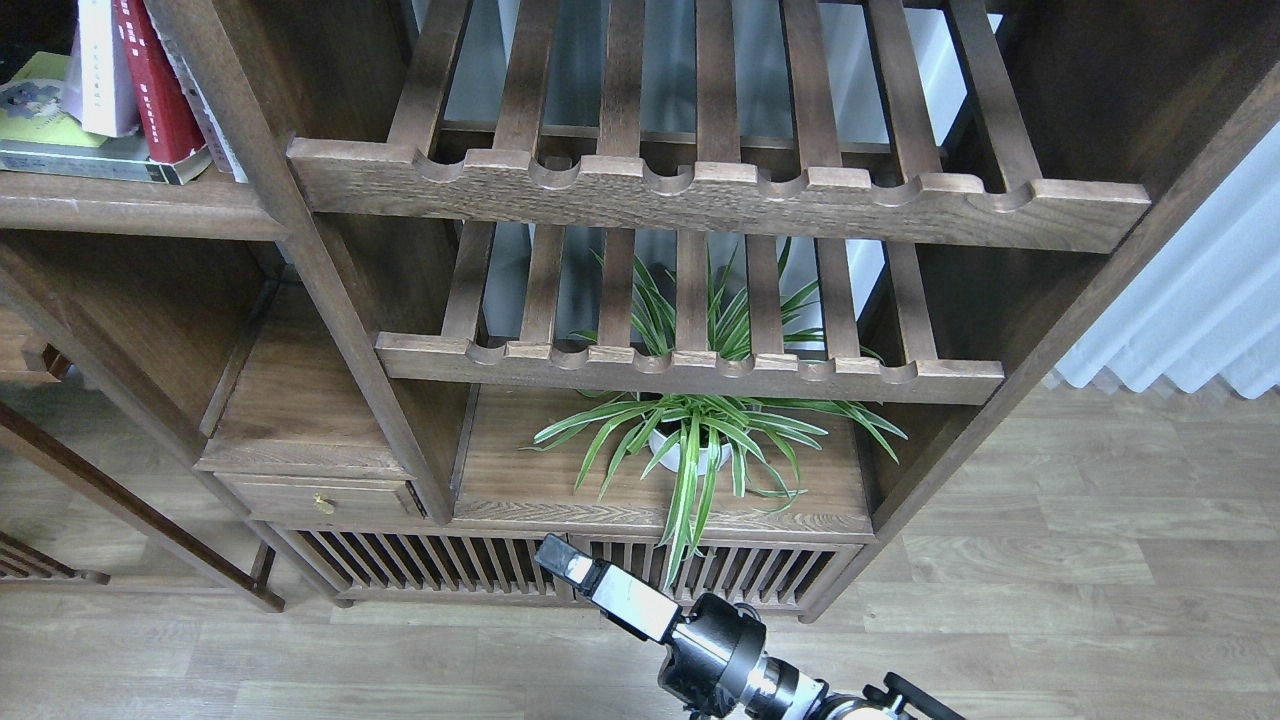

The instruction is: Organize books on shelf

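The books stand at the top left on the dark-brown plank shelf (130,205). The grey-black book with the lime-green panel (40,130) lies flat. The white book (97,75) stands on it, leaning against the upright red book (155,90). My right arm comes in from the bottom edge. Its gripper (562,560) is low in front of the cabinet's base, far from the books. It is seen from the side and its fingers cannot be told apart. My left gripper is out of view.
Two slatted racks with notched front rails (700,195) (690,365) fill the middle bay. A potted spider plant (700,440) stands below them. A small drawer (320,495) is at lower left. A sloping post (290,240) divides the bays. A white curtain (1200,300) hangs at right.
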### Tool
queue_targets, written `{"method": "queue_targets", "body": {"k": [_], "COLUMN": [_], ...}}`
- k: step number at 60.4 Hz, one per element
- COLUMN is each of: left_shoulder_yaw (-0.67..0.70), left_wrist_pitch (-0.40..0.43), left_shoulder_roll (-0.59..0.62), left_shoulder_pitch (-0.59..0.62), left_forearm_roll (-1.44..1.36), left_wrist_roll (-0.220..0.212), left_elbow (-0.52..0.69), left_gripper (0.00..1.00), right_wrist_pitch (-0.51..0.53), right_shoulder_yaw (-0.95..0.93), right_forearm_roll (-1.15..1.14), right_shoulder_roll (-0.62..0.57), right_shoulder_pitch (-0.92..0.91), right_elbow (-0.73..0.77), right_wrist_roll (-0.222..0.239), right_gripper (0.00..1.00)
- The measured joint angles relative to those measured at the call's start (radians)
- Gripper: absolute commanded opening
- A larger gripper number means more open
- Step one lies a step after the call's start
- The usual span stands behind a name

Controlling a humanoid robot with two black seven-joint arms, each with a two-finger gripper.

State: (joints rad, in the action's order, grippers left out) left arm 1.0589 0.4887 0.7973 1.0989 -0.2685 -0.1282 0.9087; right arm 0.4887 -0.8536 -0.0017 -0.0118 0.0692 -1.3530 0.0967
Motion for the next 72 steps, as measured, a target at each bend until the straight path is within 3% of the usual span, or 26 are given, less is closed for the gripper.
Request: {"method": "queue_targets", "body": {"k": [22, 31, 52, 72], "left_shoulder_yaw": [0.134, 0.201, 0.337, 0.379], "left_wrist_pitch": [0.0, 0.0, 0.0, 0.0], "left_shoulder_roll": [0.09, 0.092, 0.09, 0.035], "left_shoulder_pitch": [-0.221, -0.324, -0.637, -0.865], "left_forearm_roll": [0.105, 0.112, 0.192, 0.209], "left_wrist_roll": [-0.002, -0.002, -0.016, -0.012], "left_elbow": [0.087, 0.1, 0.324, 0.416], "left_gripper": [0.97, 0.97, 0.97, 0.97], "right_wrist_pitch": [0.0, 0.0, 0.0, 0.0], "right_shoulder_yaw": [-0.123, -0.119, -0.122, -0.124], "right_forearm_roll": [0.037, 0.038, 0.037, 0.035], "right_shoulder_roll": [0.012, 0.012, 0.012, 0.012], "right_shoulder_pitch": [0.007, 0.007, 0.004, 0.006], "right_elbow": [0.008, 0.007, 0.006, 0.007], "right_wrist_roll": [-0.003, -0.001, 0.001, 0.004], "right_gripper": [0.99, 0.99, 0.99, 0.99]}}
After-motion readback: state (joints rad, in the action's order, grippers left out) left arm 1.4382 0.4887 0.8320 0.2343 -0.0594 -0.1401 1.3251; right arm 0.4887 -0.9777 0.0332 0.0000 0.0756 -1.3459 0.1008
